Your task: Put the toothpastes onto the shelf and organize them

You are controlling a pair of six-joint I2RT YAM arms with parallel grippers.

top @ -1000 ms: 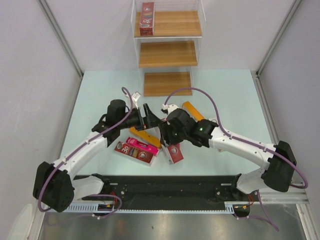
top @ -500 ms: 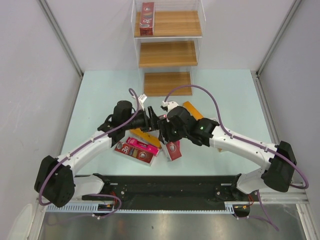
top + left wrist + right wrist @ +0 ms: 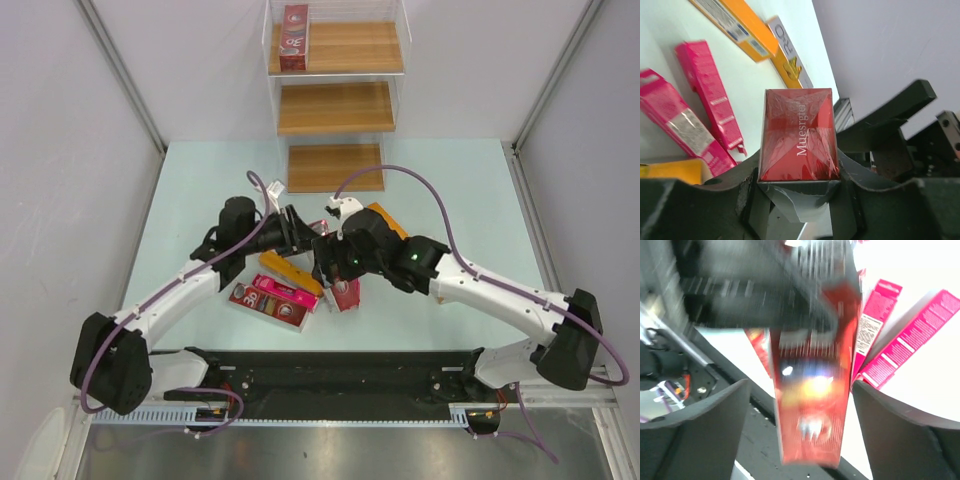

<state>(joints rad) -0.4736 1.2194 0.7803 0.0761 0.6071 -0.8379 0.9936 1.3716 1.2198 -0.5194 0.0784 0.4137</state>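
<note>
A dark red toothpaste carton (image 3: 343,293) hangs over the table between the two arms. My left gripper (image 3: 303,235) is shut on its far end, and the left wrist view shows that carton end (image 3: 799,130) pinched between the jaws of the left gripper (image 3: 799,175). My right gripper (image 3: 335,268) is open around the same carton (image 3: 812,390), with a gap on each side. The stepped shelf (image 3: 335,108) stands at the back, with one dark red carton (image 3: 294,38) lying flat on its top tier.
On the table lie a dark red carton topped by a pink one (image 3: 270,298), an orange carton (image 3: 290,272) and another orange carton (image 3: 385,220). Pink cartons (image 3: 710,95) and orange ones (image 3: 735,25) show below the left wrist. A black rail (image 3: 330,370) runs along the near edge.
The left gripper has closed onto the dark red carton's end. The right gripper has opened off it. Both arms shifted slightly at mid-table.
</note>
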